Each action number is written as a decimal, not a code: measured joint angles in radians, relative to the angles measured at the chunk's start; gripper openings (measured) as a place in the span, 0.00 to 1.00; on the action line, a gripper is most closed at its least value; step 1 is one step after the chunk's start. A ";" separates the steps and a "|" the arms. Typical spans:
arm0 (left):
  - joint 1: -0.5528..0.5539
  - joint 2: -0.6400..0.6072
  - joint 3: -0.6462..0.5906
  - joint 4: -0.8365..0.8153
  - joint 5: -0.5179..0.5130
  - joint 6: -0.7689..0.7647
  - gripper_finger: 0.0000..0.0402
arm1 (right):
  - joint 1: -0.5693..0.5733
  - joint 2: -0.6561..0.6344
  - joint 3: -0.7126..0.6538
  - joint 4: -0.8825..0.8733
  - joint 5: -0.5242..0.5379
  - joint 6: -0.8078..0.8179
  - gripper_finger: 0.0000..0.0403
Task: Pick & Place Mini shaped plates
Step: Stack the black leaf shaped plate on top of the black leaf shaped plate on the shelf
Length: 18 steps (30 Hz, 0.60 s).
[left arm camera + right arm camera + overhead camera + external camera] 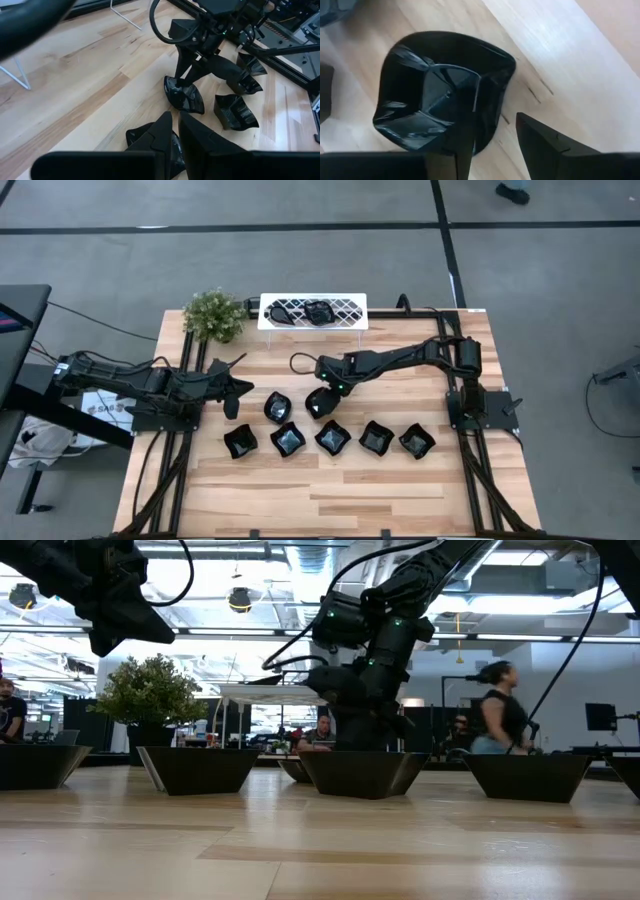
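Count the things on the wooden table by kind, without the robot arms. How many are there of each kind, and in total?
Glossy black mini shaped plates: 9
White lattice-patterned rack: 1
Small green potted plant: 1
Total: 11

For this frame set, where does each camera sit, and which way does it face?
High: overhead, straight down; both arms, white rack.
Low: table height, level across; right pincer above a black plate.
Left wrist: looks past shut left pincer toward the right arm.
Right wrist: looks down; one finger inside the plate, one outside.
Shared: that plate.
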 joint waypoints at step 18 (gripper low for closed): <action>0.000 0.000 0.000 0.003 0.000 0.002 0.08 | 0.037 0.000 0.000 -0.023 -0.002 0.176 0.47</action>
